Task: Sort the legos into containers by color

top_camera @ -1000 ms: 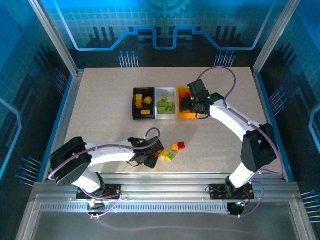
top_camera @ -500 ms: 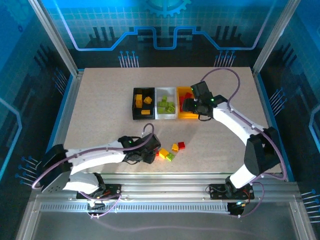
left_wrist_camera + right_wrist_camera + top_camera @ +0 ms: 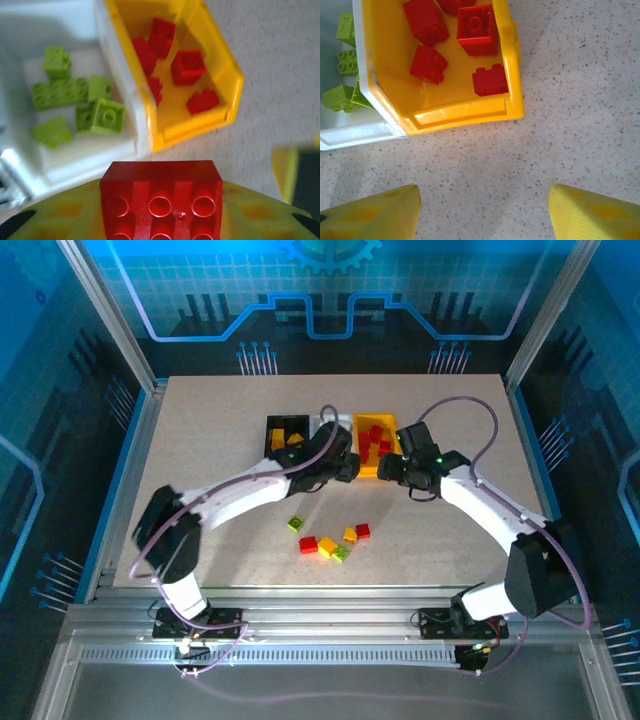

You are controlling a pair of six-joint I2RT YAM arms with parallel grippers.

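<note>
Left wrist: left gripper pinches a red lego near rim of yellow bin; right gripper spread over bare table.

Glossy moulded plastic red brick, smooth shiny yellow plastic bin, matt speckled stone-look tabletop

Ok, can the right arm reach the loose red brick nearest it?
Probably yes: the right hand is open and empty, the red brick lies uncovered nearby, and the left hand is over the bins.
</note>
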